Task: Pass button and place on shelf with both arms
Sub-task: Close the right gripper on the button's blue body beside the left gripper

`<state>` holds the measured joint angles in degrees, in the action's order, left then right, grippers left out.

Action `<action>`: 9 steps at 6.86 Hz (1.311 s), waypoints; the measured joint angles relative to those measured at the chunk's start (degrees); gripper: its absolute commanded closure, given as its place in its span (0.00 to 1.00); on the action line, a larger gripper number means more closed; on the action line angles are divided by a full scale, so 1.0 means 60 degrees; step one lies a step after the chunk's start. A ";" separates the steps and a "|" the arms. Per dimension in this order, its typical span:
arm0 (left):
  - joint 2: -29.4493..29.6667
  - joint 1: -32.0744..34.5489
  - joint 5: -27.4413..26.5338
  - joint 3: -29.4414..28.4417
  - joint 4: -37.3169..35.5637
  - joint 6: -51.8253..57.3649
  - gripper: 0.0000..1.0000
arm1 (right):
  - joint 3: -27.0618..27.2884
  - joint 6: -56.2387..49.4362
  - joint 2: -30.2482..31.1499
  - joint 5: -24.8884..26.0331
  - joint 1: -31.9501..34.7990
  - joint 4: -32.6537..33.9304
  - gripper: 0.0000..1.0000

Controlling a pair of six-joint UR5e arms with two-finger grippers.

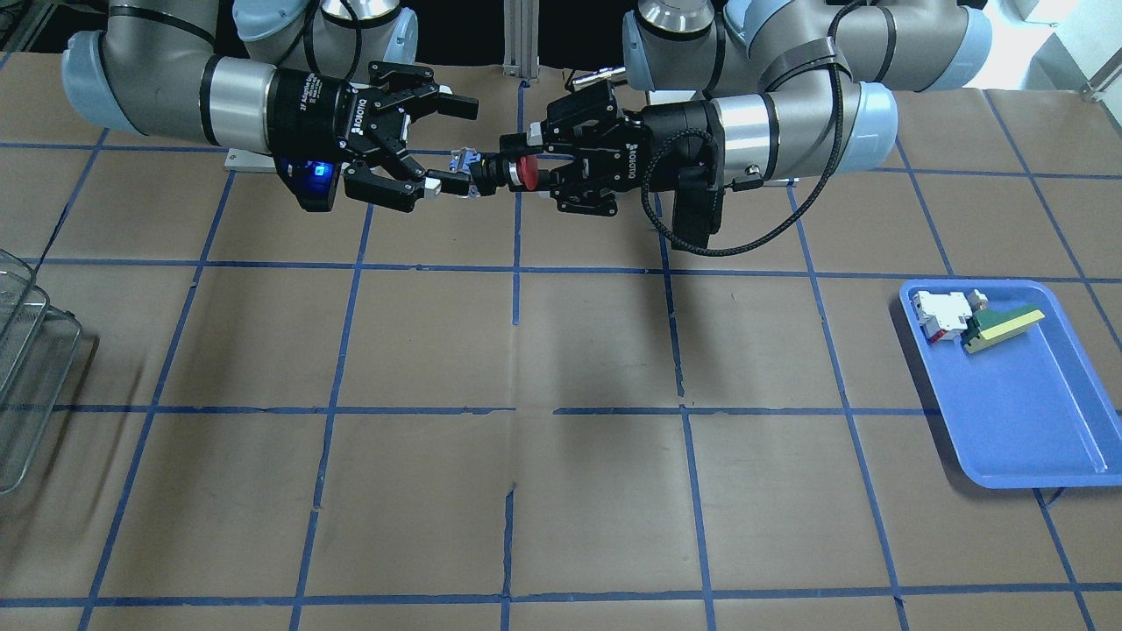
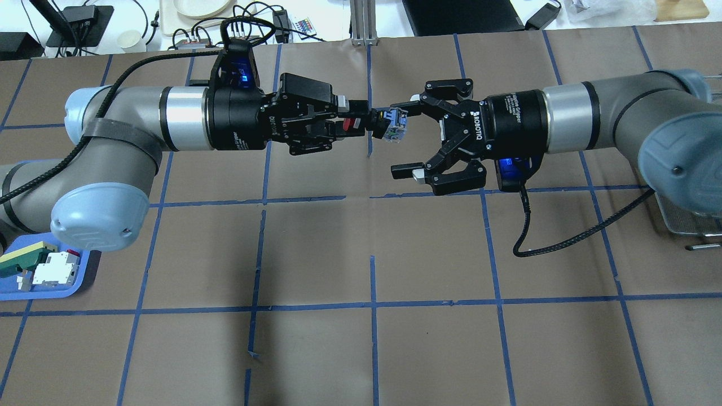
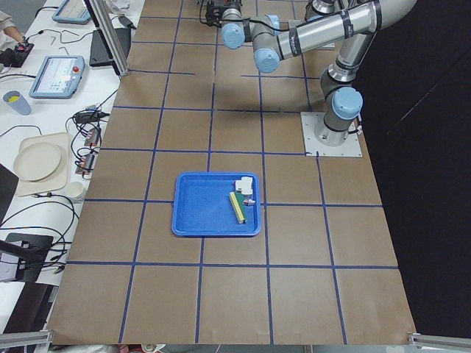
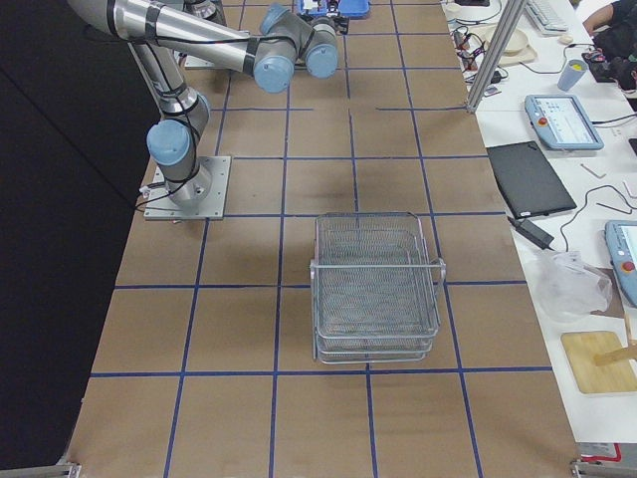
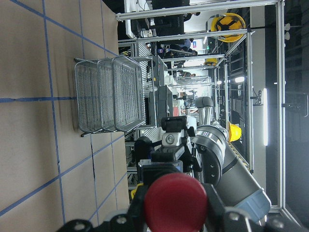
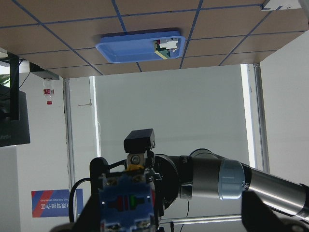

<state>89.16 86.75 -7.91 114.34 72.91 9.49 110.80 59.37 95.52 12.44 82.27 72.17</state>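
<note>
My left gripper [image 2: 355, 119] is shut on the button [image 2: 389, 125] at its red cap and black collar and holds it level, high above the table, with the clear-bluish base pointing at my right gripper [image 2: 405, 139]. The right gripper is open. The base lies between its jaws, close to the far finger and apart from the near one. In the front-facing view the button [image 1: 491, 171] sits between the left gripper [image 1: 526, 162] and the right gripper [image 1: 456, 145]. The red cap [image 5: 176, 203] shows at the bottom middle of the left wrist view; the blue base [image 6: 126, 203] shows in the right wrist view. The wire-mesh shelf [image 4: 376, 289] stands at the table's right end.
A blue tray [image 1: 1017, 412] at the table's left end holds a white-and-red block [image 1: 940, 314] and a green-and-yellow piece [image 1: 999, 326]. The shelf's edge [image 1: 26, 368] shows at the front-facing view's left. Brown paper with a blue tape grid covers the table.
</note>
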 measured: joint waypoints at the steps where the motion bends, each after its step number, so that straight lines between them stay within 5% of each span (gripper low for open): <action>1: -0.0012 0.0000 0.0000 0.0000 0.0003 0.0000 0.97 | 0.0007 0.0005 0.0015 -0.0007 0.0013 -0.0010 0.10; 4: -0.0020 0.0000 0.0002 0.0000 0.0006 0.0000 0.96 | 0.0001 -0.0003 -0.0040 0.0044 0.0029 0.0012 0.01; 5: -0.0021 0.0000 0.0001 0.0000 0.0006 0.0000 0.92 | -0.0004 -0.0001 -0.0069 0.0017 0.0028 0.0009 0.01; 6: -0.0018 0.0000 0.0001 0.0000 0.0006 0.0000 0.72 | -0.0018 -0.0001 -0.0074 0.0011 -0.0016 -0.0002 0.01; 9: -0.0021 0.0000 -0.0023 -0.0003 -0.0010 0.0000 0.74 | -0.0024 -0.0003 -0.0031 -0.0017 -0.0317 -0.0094 0.01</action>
<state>89.03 86.75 -8.05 114.33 72.85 9.49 110.66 59.35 95.34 12.33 80.36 71.60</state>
